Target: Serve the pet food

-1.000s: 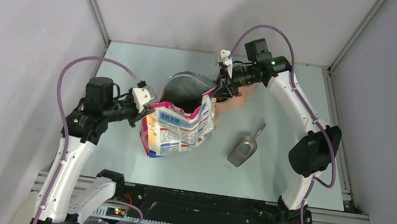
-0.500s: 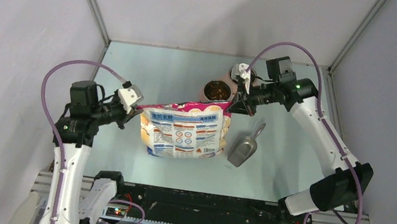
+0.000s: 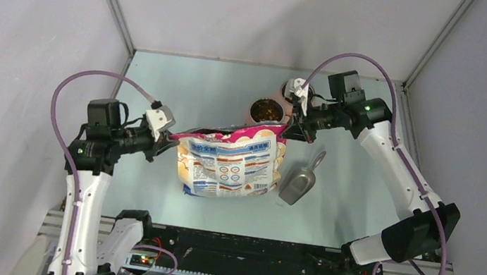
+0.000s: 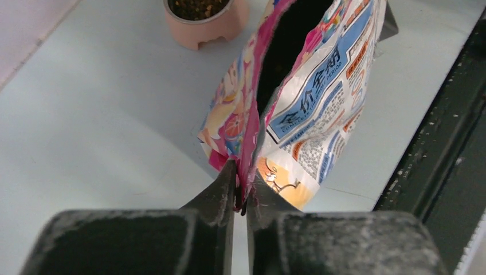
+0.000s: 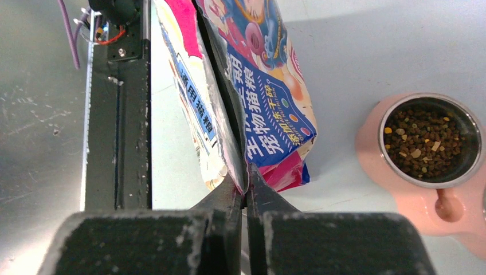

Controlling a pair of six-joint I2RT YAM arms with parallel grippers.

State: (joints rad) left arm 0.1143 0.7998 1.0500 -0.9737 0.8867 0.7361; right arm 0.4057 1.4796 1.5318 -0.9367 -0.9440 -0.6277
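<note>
Dark-brown pet food (image 3: 266,112) fills the steel bowl of a pink feeder (image 3: 264,108), also in the right wrist view (image 5: 425,141) and the left wrist view (image 4: 196,7). The pink-white-blue printed bag (image 3: 229,162) hangs upright between both arms in front of the bowl, its mouth slightly open. My left gripper (image 3: 171,137) is shut on the bag's left top corner (image 4: 243,183). My right gripper (image 3: 289,128) is shut on its right top corner (image 5: 246,179). The grey metal scoop (image 3: 299,181) lies on the table right of the bag.
A second cup of the pink feeder (image 3: 292,87) sits behind my right wrist. The black front rail (image 3: 240,247) runs along the near table edge, close under the bag. Grey walls enclose the table on three sides.
The bag swung from tipped over the bowl to upright and stretched wide between both grippers. It has since shifted slightly toward the front. The filled bowl came into view.
</note>
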